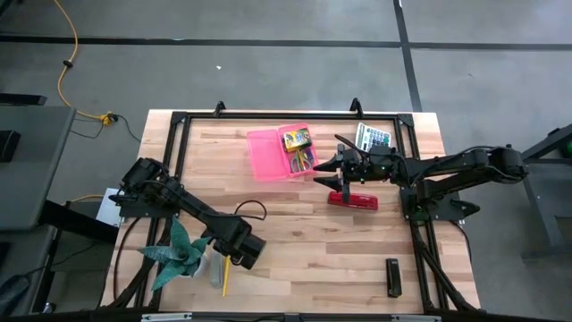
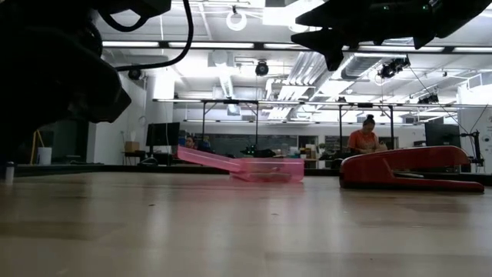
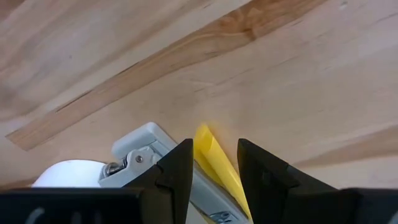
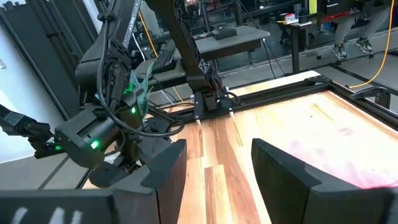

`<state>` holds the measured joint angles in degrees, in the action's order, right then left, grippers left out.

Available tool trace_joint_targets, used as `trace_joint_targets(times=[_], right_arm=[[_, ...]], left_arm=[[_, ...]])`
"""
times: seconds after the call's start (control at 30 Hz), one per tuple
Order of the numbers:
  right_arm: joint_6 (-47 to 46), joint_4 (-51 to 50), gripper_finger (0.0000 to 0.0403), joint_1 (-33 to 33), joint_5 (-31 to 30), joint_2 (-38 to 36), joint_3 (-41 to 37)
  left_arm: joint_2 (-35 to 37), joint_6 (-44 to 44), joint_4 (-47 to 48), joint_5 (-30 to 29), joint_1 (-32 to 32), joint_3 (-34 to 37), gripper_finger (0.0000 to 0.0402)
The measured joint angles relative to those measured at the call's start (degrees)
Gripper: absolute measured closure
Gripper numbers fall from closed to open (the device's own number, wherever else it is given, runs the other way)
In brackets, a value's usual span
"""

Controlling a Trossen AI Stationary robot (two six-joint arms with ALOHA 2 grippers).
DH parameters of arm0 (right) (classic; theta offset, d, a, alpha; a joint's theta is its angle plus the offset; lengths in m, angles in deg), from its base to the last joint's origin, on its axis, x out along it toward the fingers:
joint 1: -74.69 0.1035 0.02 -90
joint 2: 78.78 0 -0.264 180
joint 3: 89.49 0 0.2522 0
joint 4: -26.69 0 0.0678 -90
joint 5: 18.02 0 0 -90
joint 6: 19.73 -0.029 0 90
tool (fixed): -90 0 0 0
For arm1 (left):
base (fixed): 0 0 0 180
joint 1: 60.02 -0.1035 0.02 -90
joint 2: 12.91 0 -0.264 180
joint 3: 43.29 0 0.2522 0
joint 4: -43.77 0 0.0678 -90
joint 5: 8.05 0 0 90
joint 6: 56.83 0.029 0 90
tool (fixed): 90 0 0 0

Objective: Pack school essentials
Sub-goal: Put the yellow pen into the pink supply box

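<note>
A pink open box (image 1: pixel 273 154) lies at the table's far middle, with the yellow-green crayon box (image 1: pixel 296 139) and scissors (image 1: pixel 304 159) inside. A yellow pencil (image 1: pixel 225 275) lies near the near-left edge beside a white-grey object (image 1: pixel 214 266). My left gripper (image 1: pixel 243 257) is low over that pencil and open; in the left wrist view its fingers (image 3: pixel 177 171) stand on either side of the yellow pencil (image 3: pixel 211 155). My right gripper (image 1: pixel 327 170) hangs open in the air, just right of the pink box and above the red stapler (image 1: pixel 351 199). My left gripper comes from above with one finger on each side of the yellow pencil's end (image 3: pixel 204 140), which lies flat on the table against the white-grey object (image 3: pixel 142 149). I cannot tell whether either finger touches the pencil.
A green spiky plant (image 1: pixel 179 255) stands right beside my left arm at the near-left corner. A calculator (image 1: pixel 374 137) lies at the far right, and a small black piece (image 1: pixel 391 275) at the near right. Bare wood (image 1: pixel 313 250) spreads across the table's middle. People sit in the room beyond (image 2: pixel 363 138).
</note>
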<state>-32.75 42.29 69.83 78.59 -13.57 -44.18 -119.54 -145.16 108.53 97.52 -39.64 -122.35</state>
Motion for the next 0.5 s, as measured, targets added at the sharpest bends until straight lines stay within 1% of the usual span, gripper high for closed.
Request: trace_joint_targets(times=[0.3, 0.4, 0.5], right_arm=[[0.47, -0.02, 0.0231, 0.00, -0.02, 0.00, 0.00], [0.64, 0.00, 0.0231, 0.00, -0.02, 0.00, 0.00], [1.48, 0.02, 0.0231, 0.00, -0.02, 0.00, 0.00]], left_arm=[[0.00, 1.07, -0.82, -0.18, 0.14, 0.91, 0.0287], [0.00, 0.18, -2.58, 2.09, 0.40, 3.28, 0.0287], [0.13, 0.01, -3.41, 3.48, 0.36, 4.14, 0.0287]])
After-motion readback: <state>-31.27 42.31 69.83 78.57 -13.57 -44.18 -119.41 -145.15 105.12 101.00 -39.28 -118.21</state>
